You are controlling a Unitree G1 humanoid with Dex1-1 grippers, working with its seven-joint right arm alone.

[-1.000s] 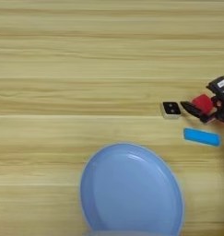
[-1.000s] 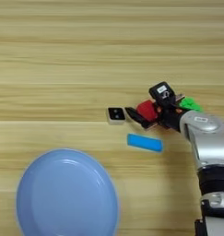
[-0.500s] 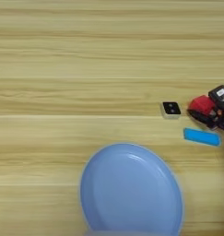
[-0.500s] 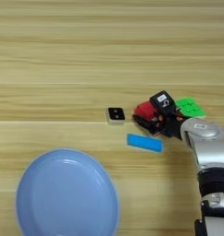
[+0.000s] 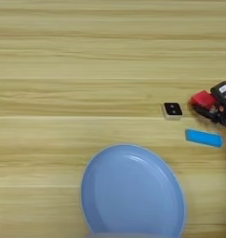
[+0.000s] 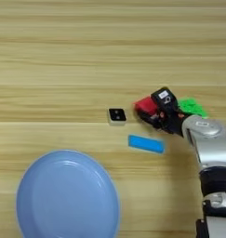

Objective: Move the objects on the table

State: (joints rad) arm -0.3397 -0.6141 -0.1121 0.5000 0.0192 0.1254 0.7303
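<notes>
My right gripper (image 6: 154, 110) comes in from the right on a silver forearm (image 6: 206, 139). Its two black fingers are shut on the plain red cube (image 6: 145, 105), one above it and one below. The red cube (image 5: 201, 99) sits just right of the black pale-rimmed square tile (image 6: 116, 115). The green-and-red puzzle cube (image 6: 191, 106) lies behind the gripper's wrist, showing mostly green. The flat blue bar (image 6: 146, 143) lies on the table (image 6: 63, 56) just in front of the gripper, apart from it.
A large round blue plate (image 6: 68, 197) lies at the near left, close to the front edge. In the left eye view the tile (image 5: 172, 109) and the bar (image 5: 203, 138) lie right of the plate (image 5: 133, 193).
The gripper has moved down a little, and the red cube is about as far from the black tile as before. Tile, bar and plate have stayed put.
</notes>
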